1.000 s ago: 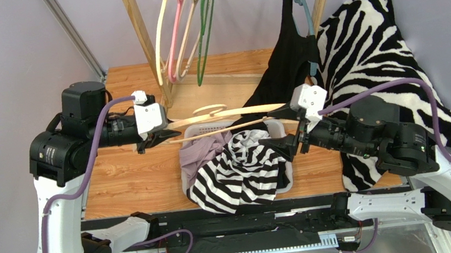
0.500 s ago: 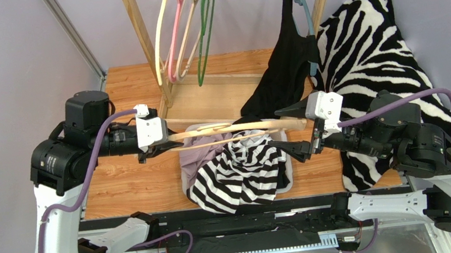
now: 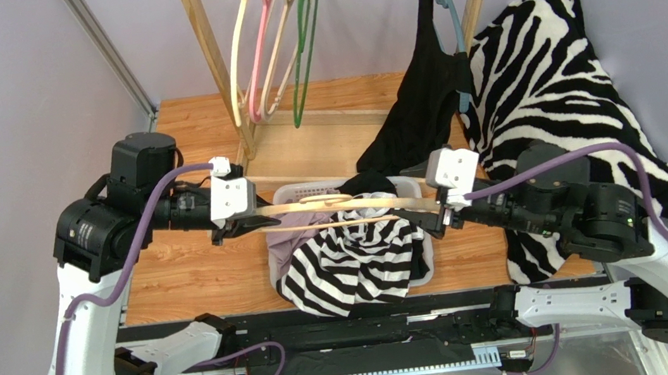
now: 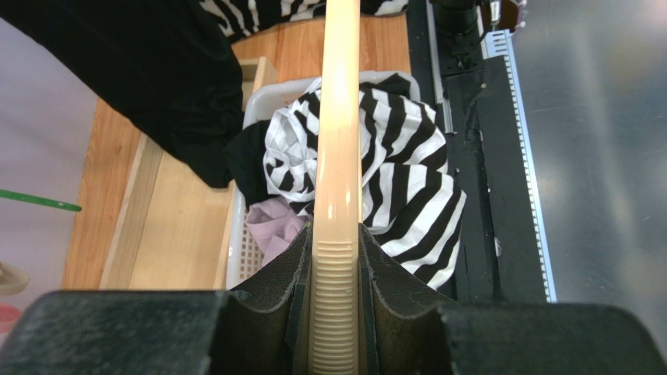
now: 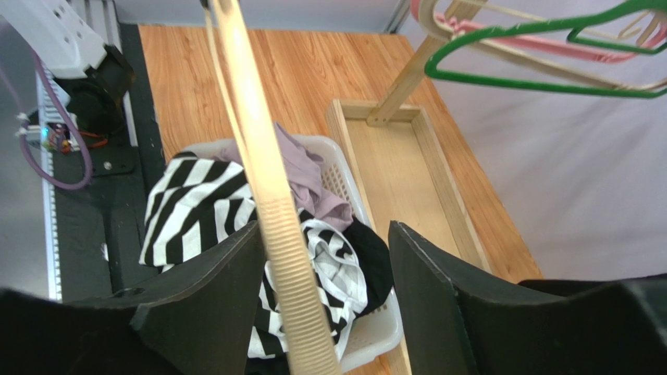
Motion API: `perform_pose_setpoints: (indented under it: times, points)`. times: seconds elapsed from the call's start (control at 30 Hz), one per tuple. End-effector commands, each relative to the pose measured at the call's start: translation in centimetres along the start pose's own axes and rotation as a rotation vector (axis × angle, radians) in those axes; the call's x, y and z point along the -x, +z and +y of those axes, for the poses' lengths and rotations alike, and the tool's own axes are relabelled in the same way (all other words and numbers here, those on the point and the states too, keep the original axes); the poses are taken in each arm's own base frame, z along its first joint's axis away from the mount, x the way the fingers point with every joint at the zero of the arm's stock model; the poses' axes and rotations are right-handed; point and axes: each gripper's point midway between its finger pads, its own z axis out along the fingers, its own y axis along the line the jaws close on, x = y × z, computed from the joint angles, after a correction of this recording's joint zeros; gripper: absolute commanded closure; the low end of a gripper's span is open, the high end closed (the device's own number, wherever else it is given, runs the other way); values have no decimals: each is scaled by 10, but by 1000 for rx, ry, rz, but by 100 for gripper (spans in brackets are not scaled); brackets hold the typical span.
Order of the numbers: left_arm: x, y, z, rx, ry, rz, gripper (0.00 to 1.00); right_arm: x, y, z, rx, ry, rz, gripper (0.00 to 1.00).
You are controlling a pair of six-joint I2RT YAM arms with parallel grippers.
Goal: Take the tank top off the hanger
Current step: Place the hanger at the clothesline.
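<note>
The left gripper (image 3: 235, 226) is reached rightward and the right gripper (image 3: 430, 217) leftward, facing each other level above the basket (image 3: 289, 193). The left gripper is clenched on the ribbed left end of the cream hanger (image 3: 340, 204), which is held horizontal. The right gripper's jaws are spread around the hanger's right end, with a gap on one side. The striped tank top (image 3: 356, 261) lies heaped in the basket under the hanger, its cloth hiding the near rim.
</note>
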Motion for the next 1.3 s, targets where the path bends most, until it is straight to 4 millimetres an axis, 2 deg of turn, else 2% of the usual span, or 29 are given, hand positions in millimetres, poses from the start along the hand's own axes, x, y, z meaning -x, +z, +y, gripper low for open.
perform_pose_setpoints:
  times: [0.0,0.13,0.17,0.23,0.27,0.3,0.37,0.43,0.47,0.67,0.73,0.87,0.93,1.03,1.07,1.13,1.2,1.27]
  points:
    - [-18,-19,-73,-172,-194,62,100,-23,0,-3,-46,-6,55,38]
    - [-21,-19,-73,-165,-196,75,100,-16,-6,-3,-51,26,19,44]
    - [-21,-19,-73,-165,-194,74,100,-12,-9,-4,-53,33,5,50]
    - [-21,-19,-72,-163,-191,75,100,-10,-12,-3,-47,56,-1,55]
    - [-21,-19,-71,-162,-189,78,100,-8,-15,-2,-42,62,-8,66]
    - [-24,-18,-70,-158,-192,89,100,-8,-18,-2,-40,71,-5,71]
    - [-26,-18,-70,-153,-189,99,100,-7,-22,1,-27,95,-7,76]
    - [-30,-18,-68,-145,-188,115,100,-7,-27,7,2,113,-6,66]
    - [-31,-18,-68,-144,-189,118,100,-7,-29,9,12,130,-4,55]
    - [-31,-17,-65,-145,-199,124,100,-10,-35,12,30,140,30,46]
    - [-31,-17,-65,-145,-203,123,100,-10,-35,11,27,136,36,46]
    - [-30,-18,-65,-136,-195,123,100,-9,-34,9,24,131,42,58]
    - [-29,-19,-64,-131,-192,122,100,-10,-33,9,24,129,53,59]
    - [-26,-20,-64,-130,-191,116,100,-12,-32,10,27,123,68,56]
    - [-27,-20,-65,-132,-195,118,100,-12,-30,9,27,119,73,51]
    - [-26,-19,-65,-135,-198,112,100,-10,-29,8,26,112,68,47]
    - [-26,-18,-65,-139,-202,113,100,-6,-26,7,29,107,66,48]
    - [-26,-18,-65,-139,-204,113,100,-4,-23,8,36,104,64,53]
